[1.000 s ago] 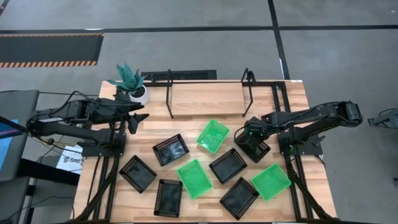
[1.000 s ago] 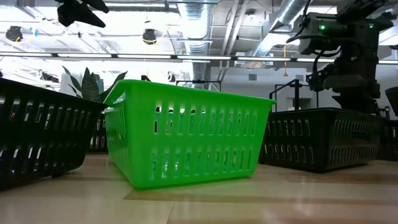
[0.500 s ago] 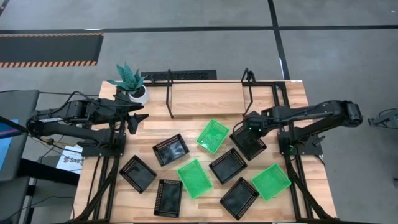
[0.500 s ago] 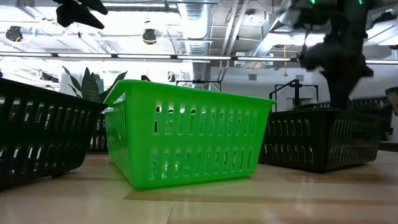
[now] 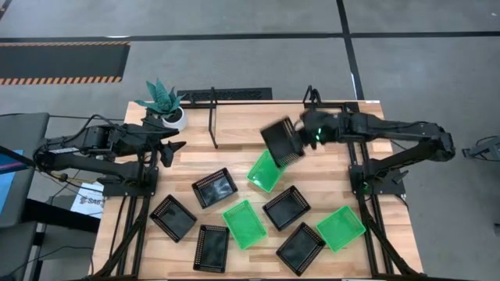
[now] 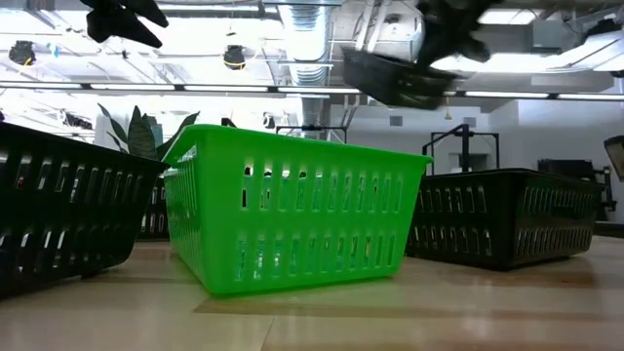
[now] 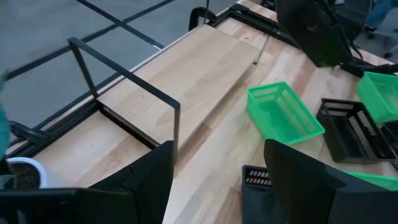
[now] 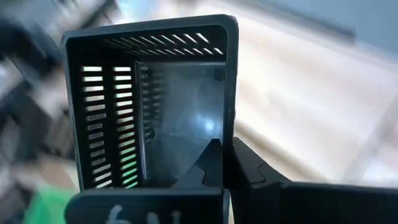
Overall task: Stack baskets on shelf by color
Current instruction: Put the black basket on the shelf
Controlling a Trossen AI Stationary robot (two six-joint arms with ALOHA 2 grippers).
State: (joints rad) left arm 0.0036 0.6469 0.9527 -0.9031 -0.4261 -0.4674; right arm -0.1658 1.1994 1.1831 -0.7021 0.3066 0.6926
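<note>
My right gripper (image 5: pixel 301 134) has lifted a black basket (image 5: pixel 282 141) off the bench (image 5: pixel 234 160), pinched shut on its wall, and now carries it tilted over the shelf (image 5: pixel 212 117). Placement is next. My left gripper (image 5: pixel 176 146) waits open beside the plant (image 5: pixel 162 100).

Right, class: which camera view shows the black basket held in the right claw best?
The right wrist view: the black basket fills the frame, with the right claw pinching its wall. The high view shows it blurred, lifted near the shelf. The low view catches its underside; the left wrist view a large part, cut off at the top.
</note>
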